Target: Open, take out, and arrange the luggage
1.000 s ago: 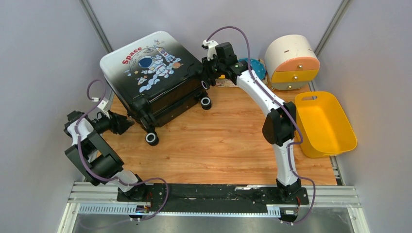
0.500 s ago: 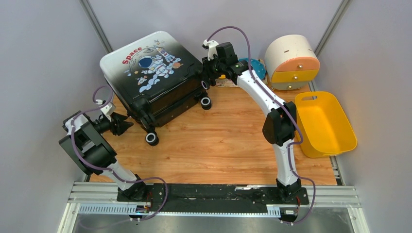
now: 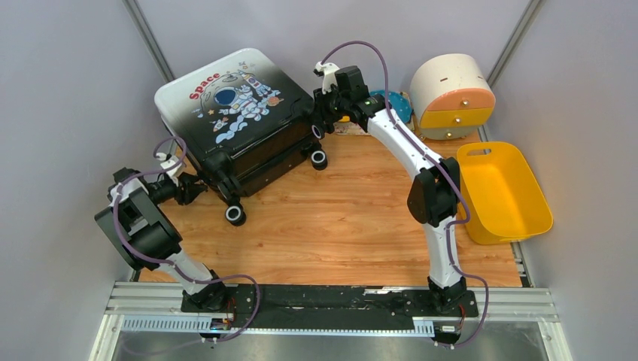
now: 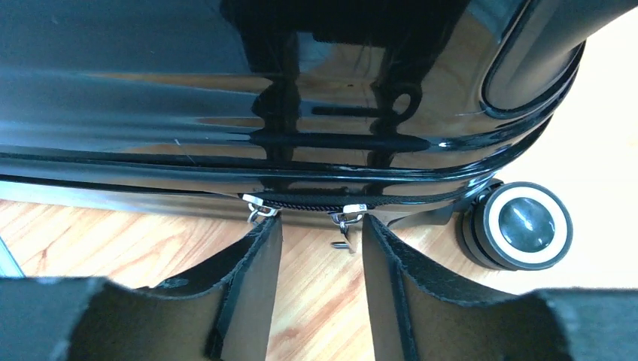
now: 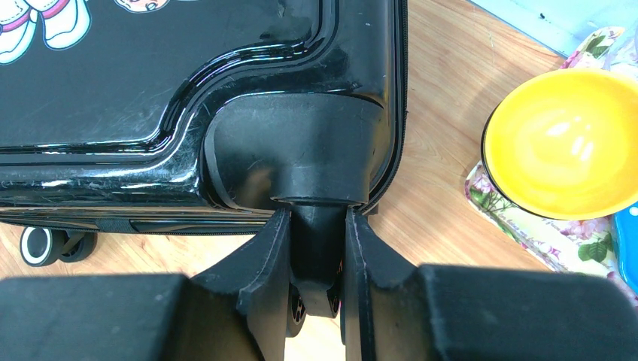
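The luggage (image 3: pixel 233 113) lies flat and closed at the back left, astronaut print facing up. My left gripper (image 3: pixel 198 188) is open at the case's near left side. In the left wrist view the left gripper (image 4: pixel 322 229) faces the zip line; one silver zip pull (image 4: pixel 344 222) hangs between the fingers, and a second pull (image 4: pixel 258 209) sits at the left fingertip. My right gripper (image 3: pixel 320 119) is at the case's right corner. In the right wrist view the right gripper (image 5: pixel 317 229) is shut on the black wheel stem (image 5: pixel 319 248) under that corner.
A round cream-and-orange drawer box (image 3: pixel 451 94) stands at the back right, with a yellow bin (image 3: pixel 500 192) in front of it. A yellow bowl (image 5: pixel 564 143) on a floral mat sits just right of the case. Case wheels (image 3: pixel 235 214) (image 3: pixel 319 159) stick out over the wooden table.
My left gripper has moved down to the suitcase's side, close to the zip. The right arm and the suitcase have not moved.
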Robot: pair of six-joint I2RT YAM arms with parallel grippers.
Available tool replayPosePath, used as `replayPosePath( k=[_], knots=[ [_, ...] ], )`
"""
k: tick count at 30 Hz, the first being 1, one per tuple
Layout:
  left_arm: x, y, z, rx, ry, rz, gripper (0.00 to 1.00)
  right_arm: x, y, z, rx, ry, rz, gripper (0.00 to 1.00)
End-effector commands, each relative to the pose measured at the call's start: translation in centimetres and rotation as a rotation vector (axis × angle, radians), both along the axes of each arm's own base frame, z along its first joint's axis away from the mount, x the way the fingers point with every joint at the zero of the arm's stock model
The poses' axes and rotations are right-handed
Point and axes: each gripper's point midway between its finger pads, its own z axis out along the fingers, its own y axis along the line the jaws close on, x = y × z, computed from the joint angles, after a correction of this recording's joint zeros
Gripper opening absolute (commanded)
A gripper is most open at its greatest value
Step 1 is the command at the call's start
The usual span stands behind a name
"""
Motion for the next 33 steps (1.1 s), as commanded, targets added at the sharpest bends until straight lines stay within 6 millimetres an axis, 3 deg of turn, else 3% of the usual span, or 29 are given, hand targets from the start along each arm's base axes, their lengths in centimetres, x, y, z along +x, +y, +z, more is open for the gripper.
replayPosePath(
  k=[1, 2, 5, 6, 8, 16, 21, 23, 26, 28, 30, 33],
  knots=[
    [0.0, -0.8, 0.7, 0.002, -0.068, -0.021, 0.48, -0.1, 1.1, -3.9, -0.024, 0.049, 0.018, 0.00],
    [-0.5, -1.2, 0.6, 0.007, -0.068, -0.034, 0.45, -0.1, 1.0, -3.7, -0.021, 0.046, 0.015, 0.00],
    [-2.1, -2.3, 0.8, 0.025, -0.055, -0.070, 0.24, -0.1, 1.0, -3.9, -0.023, 0.052, 0.012, 0.00],
    [-2.5, -2.6, 0.9, 0.025, -0.047, -0.077, 0.12, -0.2, 1.0, -4.0, -0.023, 0.053, 0.014, 0.00],
    [-3.7, -3.6, 0.9, -0.001, -0.004, -0.091, 0.01, -0.2, 1.0, -4.0, -0.023, 0.056, 0.011, 0.00],
    [-8.3, -8.0, 0.6, -0.066, 0.093, -0.092, 0.00, -0.3, 0.8, -4.4, -0.018, 0.071, -0.004, 0.00],
    [-9.0, -9.9, 0.2, -0.099, 0.141, -0.040, 0.00, -0.4, 1.0, -4.6, -0.013, 0.084, -0.009, 0.00],
    [-8.6, -10.7, -0.9, -0.150, 0.194, 0.024, 0.00, -0.8, 1.2, -4.8, -0.017, 0.088, -0.002, 0.00],
    [-6.9, -10.1, -1.2, -0.205, 0.200, 0.222, 0.00, -1.0, 1.5, -4.9, -0.016, 0.092, 0.002, 0.00],
    [-5.7, -9.5, 0.1, -0.264, 0.160, 0.317, 0.00, -1.3, 1.6, -5.0, -0.015, 0.096, 0.007, 0.00],
    [-4.7, -8.1, 0.1, -0.302, 0.191, 0.436, 0.00, -1.7, 1.6, -5.0, -0.012, 0.107, 0.010, 0.00],
    [-4.7, -9.4, 1.8, -0.387, 0.213, 0.382, 0.00, -2.4, 2.1, -4.8, 0.007, 0.129, 0.017, 0.00]
  ],
)
